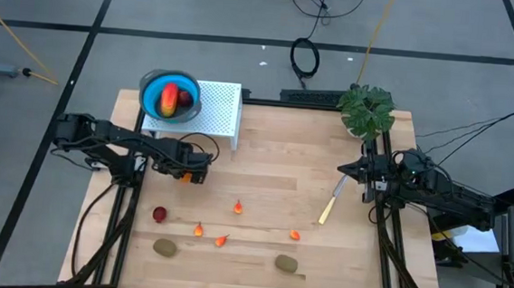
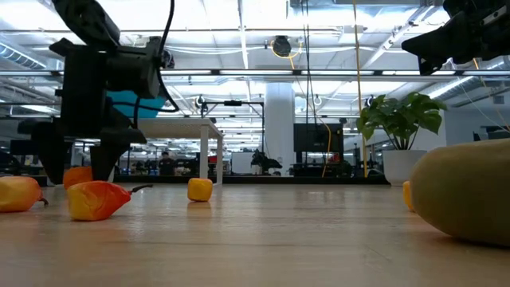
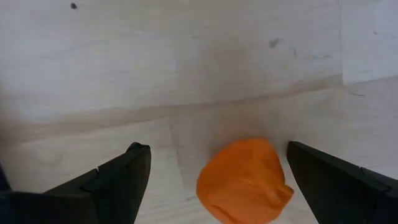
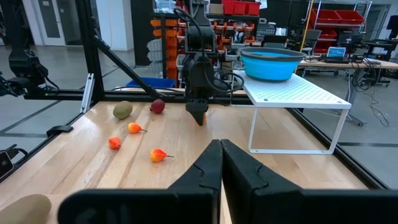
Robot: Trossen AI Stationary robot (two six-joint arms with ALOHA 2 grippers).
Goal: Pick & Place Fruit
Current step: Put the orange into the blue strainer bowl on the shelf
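A small orange ball [image 3: 244, 180] lies on the wooden table. My left gripper [image 3: 216, 147] points straight down over it, open, one finger on each side and a gap to the ball on both. Near the table's right edge my right gripper [image 4: 219, 149] is held level above the table, shut and empty. A blue bowl [image 1: 169, 97] on a white stand [image 1: 221, 110] holds a red-orange oval and a dark red ball. Loose on the table are a dark red ball [image 1: 159, 213], several tiny orange-red bits [image 1: 238, 207] and two kiwis [image 1: 166, 247] [image 1: 286, 264].
A knife with a pale yellow handle [image 1: 330, 206] lies on the table near my right gripper. A leafy green plant [image 1: 366, 109] stands at the far right corner. Black frame rails run along the table's left and right sides.
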